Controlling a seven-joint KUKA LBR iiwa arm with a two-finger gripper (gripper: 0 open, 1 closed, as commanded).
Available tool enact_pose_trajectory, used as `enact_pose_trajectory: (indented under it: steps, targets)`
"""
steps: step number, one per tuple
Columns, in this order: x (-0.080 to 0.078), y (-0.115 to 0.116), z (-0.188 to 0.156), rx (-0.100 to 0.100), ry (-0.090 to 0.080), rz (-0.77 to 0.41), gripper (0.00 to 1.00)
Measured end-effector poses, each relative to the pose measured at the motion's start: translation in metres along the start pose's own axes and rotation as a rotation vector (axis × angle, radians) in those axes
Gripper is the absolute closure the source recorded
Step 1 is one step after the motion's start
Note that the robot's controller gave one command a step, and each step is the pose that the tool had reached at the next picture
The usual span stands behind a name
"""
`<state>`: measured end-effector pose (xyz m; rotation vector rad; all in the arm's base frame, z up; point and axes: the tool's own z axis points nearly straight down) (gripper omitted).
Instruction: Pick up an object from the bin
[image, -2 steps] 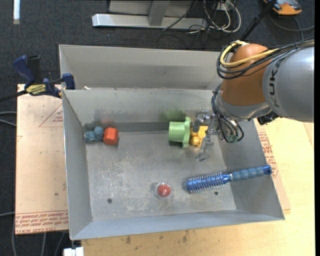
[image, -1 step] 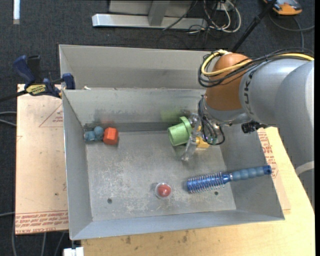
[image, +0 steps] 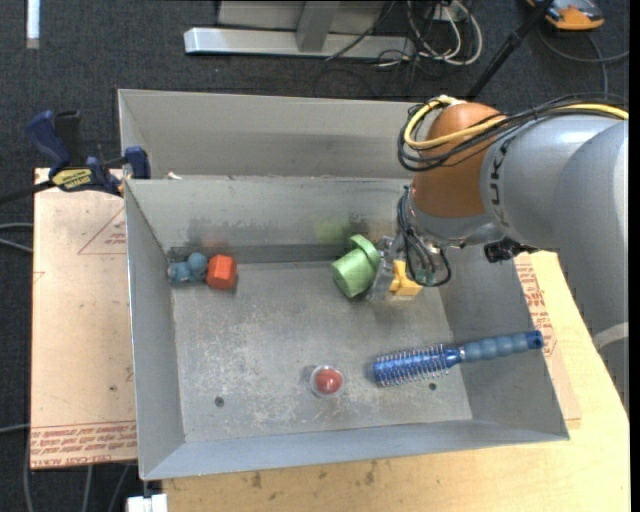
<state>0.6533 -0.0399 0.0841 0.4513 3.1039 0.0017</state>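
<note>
Altogether, six loose things are counted in the grey bin (image: 260, 330), one of each kind. At the far left, against the back wall, a small blue lumpy thing (image: 186, 267) is seen, and touching its right side an orange block (image: 221, 272) is set. Nearer the front and towards the middle, one small red round thing (image: 326, 380) lies alone, well apart from the others. To the right of the middle, at the back, one green cup (image: 355, 268) is tipped on its side with its mouth turned to the upper right. Just beside it, one yellow piece (image: 405, 284) is found, partly hidden under the robot's wrist. The claw (image: 397, 268) is held low over the narrow place between the green cup and the yellow piece, close to both. Whether it is apart or together cannot be told, and nothing can be made out as gripped. Further right and nearer the front, one blue hairbrush (image: 455, 358) is laid flat, with its bristled head to the left and its handle pointing right. The arm (image: 560, 190) is brought in from the right, bent downward at the wrist, where an orange cover (image: 455, 165) is fixed and yellow and black cables (image: 430, 125) are looped.
</note>
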Motion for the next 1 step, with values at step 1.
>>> enact_pose_trajectory:
  steps: [1]
  targets:
    - [0.0230, 0.0162, -0.1207, -0.002, -0.006, 0.041, 1.00]
